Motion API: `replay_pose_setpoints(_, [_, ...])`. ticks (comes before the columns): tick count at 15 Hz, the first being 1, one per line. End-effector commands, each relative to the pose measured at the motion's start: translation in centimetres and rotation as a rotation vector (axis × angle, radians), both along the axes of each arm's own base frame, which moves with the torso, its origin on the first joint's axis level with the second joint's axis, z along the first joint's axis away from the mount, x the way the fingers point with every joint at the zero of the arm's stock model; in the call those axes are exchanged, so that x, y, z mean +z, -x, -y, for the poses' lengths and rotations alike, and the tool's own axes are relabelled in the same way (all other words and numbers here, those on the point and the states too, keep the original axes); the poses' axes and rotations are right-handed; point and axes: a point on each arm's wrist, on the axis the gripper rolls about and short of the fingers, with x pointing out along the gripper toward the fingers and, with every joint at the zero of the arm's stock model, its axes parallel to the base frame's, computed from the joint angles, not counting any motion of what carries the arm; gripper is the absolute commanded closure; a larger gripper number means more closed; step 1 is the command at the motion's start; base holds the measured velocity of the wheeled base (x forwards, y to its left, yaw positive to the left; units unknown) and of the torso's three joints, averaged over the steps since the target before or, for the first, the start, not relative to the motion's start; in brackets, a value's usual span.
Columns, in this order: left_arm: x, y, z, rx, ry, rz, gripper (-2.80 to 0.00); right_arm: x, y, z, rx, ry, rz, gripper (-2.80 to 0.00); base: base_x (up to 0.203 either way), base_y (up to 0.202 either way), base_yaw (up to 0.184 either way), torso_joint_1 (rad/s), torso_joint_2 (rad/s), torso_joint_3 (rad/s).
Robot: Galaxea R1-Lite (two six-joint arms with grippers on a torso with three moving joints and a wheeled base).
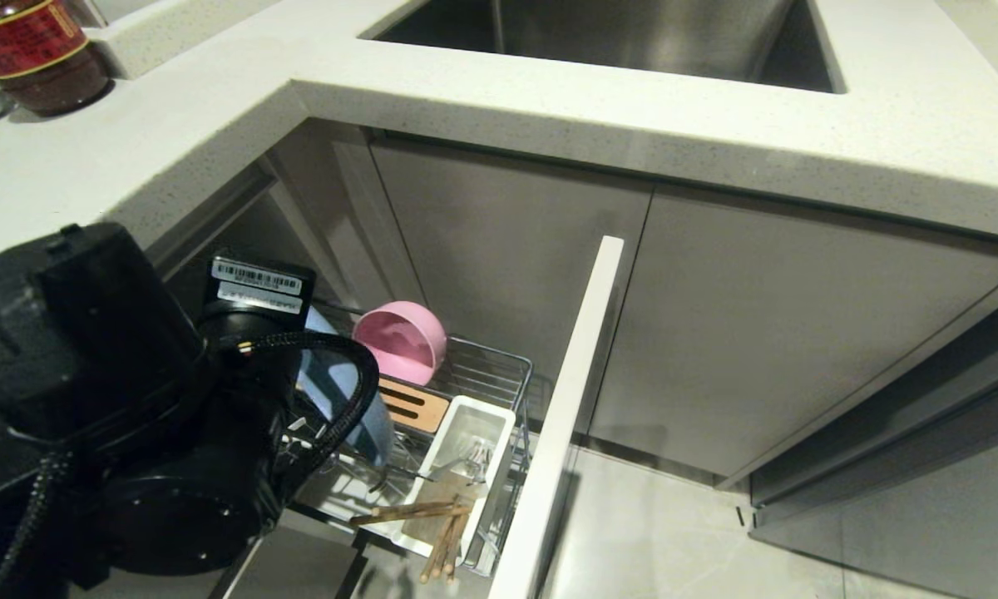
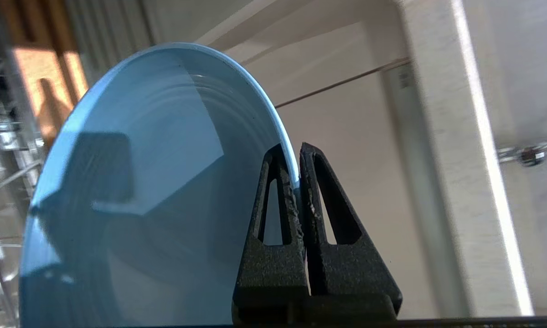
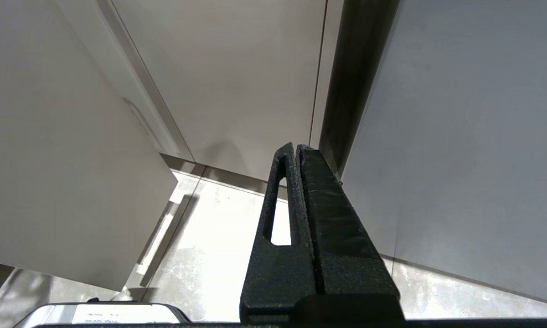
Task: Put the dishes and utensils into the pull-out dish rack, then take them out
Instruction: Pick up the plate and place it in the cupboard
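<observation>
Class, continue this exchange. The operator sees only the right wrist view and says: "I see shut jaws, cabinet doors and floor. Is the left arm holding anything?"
Observer: Yes. The left gripper has its jaws shut on the rim of the light-blue plate.
Operator: What else is loaded?
Observer: A pink bowl lies tipped on its side at the far end of the dish rack.
Operator: And the utensils?
Observer: The chopsticks lie at the near end of the white utensil cup.
</observation>
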Motion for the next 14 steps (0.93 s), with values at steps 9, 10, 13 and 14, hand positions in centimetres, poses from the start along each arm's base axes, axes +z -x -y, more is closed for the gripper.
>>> replay_pose_setpoints(9, [-3.6,-1.5,-0.2,0.087,0.007,-0.089,0.00,-0.7,-0.2,0.0,0.001,0.000,-0.024,0.00,0.000,0.000,0.000,0.000,0.00,0.000])
replay_pose_setpoints(10, [-4.4,-1.6,-0.1,0.090,0.013,-0.111,0.00,-0.7,-0.2,0.0,0.001,0.000,-0.024,0.00,0.000,0.000,0.000,0.000,0.00,0.000])
replay_pose_setpoints(13, [-4.8,-1.6,-0.1,0.086,0.017,-0.146,0.00,-0.7,-0.2,0.0,0.001,0.000,-0.024,0.00,0.000,0.000,0.000,0.000,0.00,0.000])
replay_pose_setpoints(14, [-4.4,-1.5,-0.1,0.083,0.022,-0.138,0.00,-0.7,-0.2,0.0,0.001,0.000,-0.024,0.00,0.000,0.000,0.000,0.000,0.00,0.000])
